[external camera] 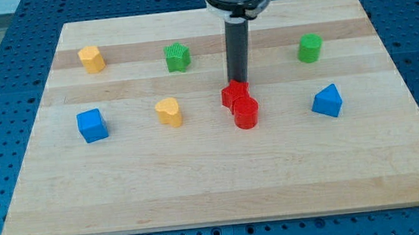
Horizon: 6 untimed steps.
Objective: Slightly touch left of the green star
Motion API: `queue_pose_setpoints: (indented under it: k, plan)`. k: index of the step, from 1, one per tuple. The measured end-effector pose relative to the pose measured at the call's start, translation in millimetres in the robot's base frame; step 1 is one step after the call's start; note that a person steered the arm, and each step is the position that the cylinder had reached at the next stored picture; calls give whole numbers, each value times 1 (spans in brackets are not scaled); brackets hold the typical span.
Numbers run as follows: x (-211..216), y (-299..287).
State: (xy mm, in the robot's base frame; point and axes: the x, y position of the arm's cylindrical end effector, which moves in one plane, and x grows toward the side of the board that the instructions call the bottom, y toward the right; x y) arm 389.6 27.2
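Observation:
The green star (178,57) stands in the upper middle of the wooden board (223,185). My tip (238,82) is to the star's right and a little lower, well apart from it. The tip sits right at the top edge of a red block (234,94), which touches a red cylinder (246,113) just below it.
A green cylinder (310,48) is at the upper right. A yellow block (92,58) is at the upper left. A blue cube (91,125) is at the left, a yellow heart (169,111) below the star, and a blue block (327,101) at the right.

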Motion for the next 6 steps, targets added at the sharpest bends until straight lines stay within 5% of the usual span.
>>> queue_pose_setpoints:
  k: [3,6]
  plan:
    - [-94,-55]
    - [-88,-171]
